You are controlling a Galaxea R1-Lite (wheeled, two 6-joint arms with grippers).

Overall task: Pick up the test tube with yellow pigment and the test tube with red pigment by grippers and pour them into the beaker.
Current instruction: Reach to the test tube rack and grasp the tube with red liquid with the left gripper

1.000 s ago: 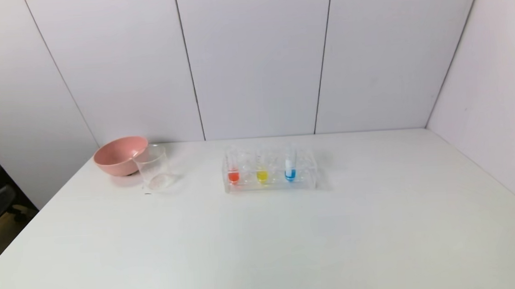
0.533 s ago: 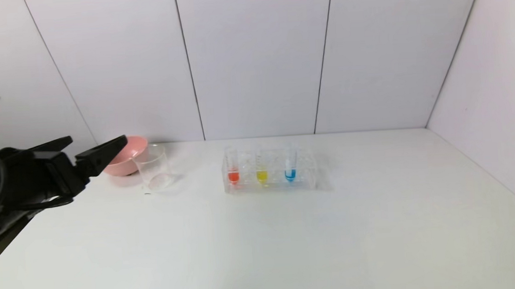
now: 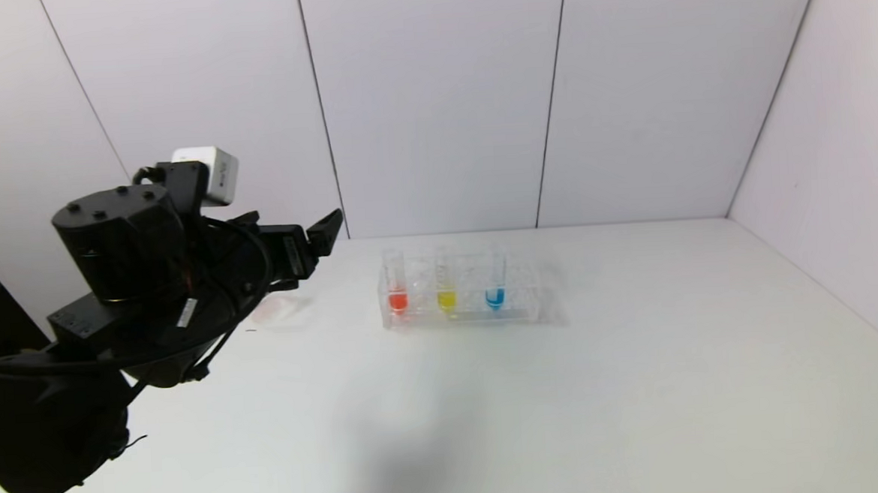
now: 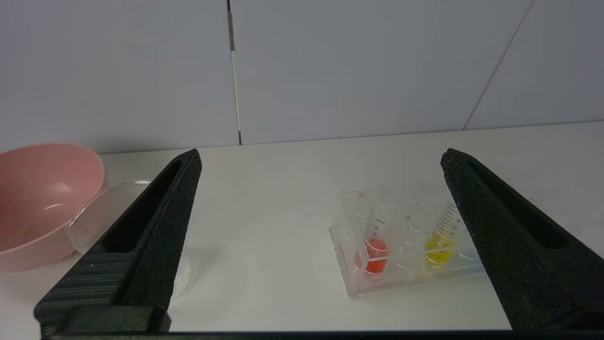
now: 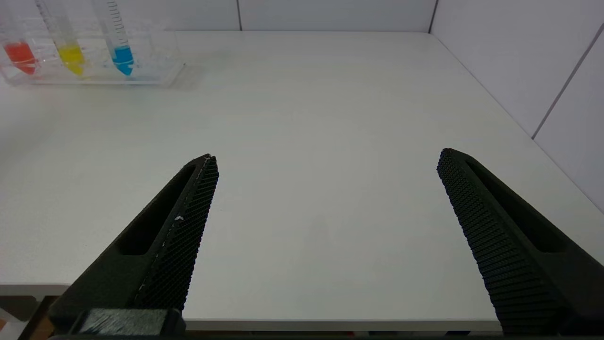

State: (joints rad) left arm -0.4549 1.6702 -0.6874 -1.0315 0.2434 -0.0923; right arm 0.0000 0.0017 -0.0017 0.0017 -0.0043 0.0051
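Head view: left gripper (image 3: 324, 234) raised left of rack (image 3: 536, 301), nearer it than right; red tube (image 3: 396, 286) and yellow tube (image 3: 445, 285) upright.

Left wrist view: jaws apart, empty; beaker (image 4: 89, 222) beside rack's left.

Right wrist view: right gripper (image 5: 325, 163) spread wide, well apart from rack.

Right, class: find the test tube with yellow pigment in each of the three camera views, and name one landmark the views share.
Head view: test tube with yellow pigment, middle of three tubes in the clear rack, table centre.
Left wrist view: between the open left gripper fingers, near one finger.
Right wrist view: far corner of the picture, beyond the open right gripper.
Shared landmark: the test tube with red pigment beside it.
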